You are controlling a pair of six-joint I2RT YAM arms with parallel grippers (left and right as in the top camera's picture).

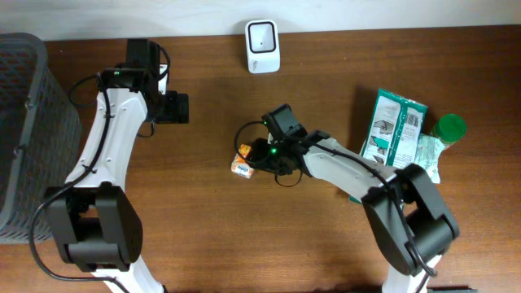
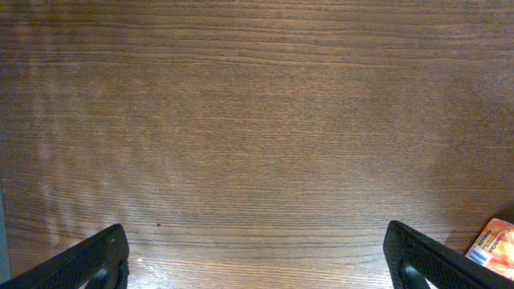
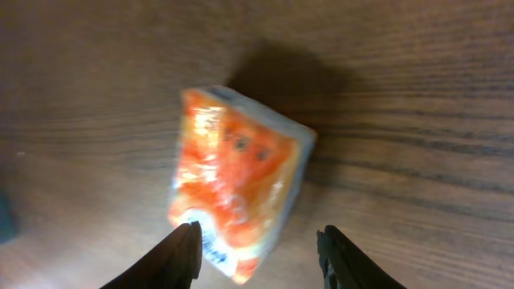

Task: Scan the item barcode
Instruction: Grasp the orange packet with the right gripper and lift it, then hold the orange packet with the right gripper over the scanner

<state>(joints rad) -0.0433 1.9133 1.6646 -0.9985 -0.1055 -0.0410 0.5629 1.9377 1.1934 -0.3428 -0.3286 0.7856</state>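
The right hand (image 3: 259, 257) stands half closed around the lower end of the orange packet (image 3: 237, 185). One finger (image 3: 181, 255) seems to touch the packet and the other shows a thin gap, so I judge the grasp is not yet firm. The packet is near the middle of the desk (image 1: 203, 236), tilted, with its shadow behind it. The left hand (image 2: 257, 269) is released, its fingers wide apart over bare wood and nothing between them (only a corner of the packet shows at the edge of its view).

The step in hand is the pick-up. The next move probably calls for a secure clench, a lift, and then turning the barcode side toward the white scanner (image 1: 263, 46) at the far edge.

The way from packet to scanner is free. The grey basket (image 1: 24, 122) on the left and the green boxes (image 1: 395, 126) on the right are well apart
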